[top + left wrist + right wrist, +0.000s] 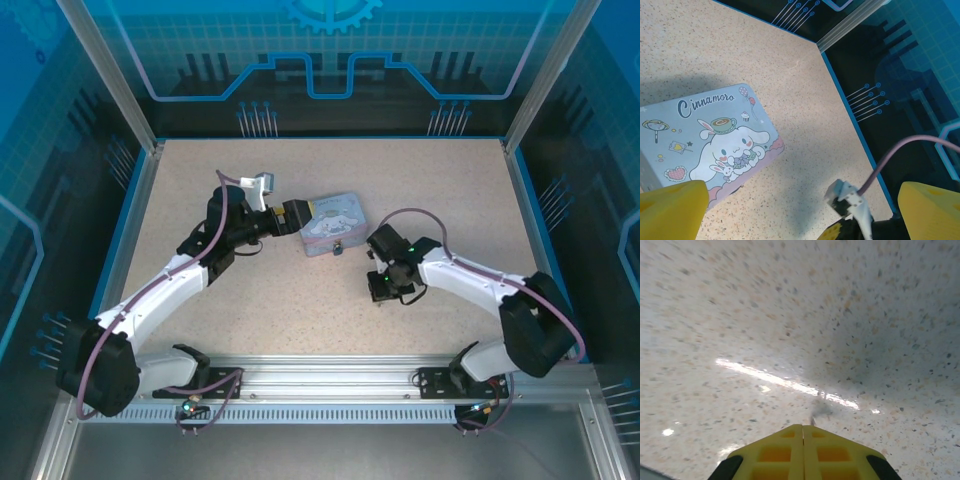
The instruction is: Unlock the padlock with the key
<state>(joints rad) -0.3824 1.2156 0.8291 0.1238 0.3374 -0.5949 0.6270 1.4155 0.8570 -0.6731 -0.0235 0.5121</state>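
Right gripper (803, 429), tips pressed together low over the table (300, 320), seemingly pinches the key (812, 419) for lifting. Left gripper (290, 217), spread, stands at the tin's (335, 225) end, probably to steady the tin.

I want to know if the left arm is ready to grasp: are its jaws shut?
No: the left wrist view shows its two yellow fingers standing far apart, with table and part of the right arm between them.

On the lid of the pale blue tin (670, 145), above the cartoon dog with long ears, a dark cursive word (705, 104) reads "Cinnamoro". Perhaps more letters follow near the drawn balloons, but this is not clear. In the top view the same print is too small to read.
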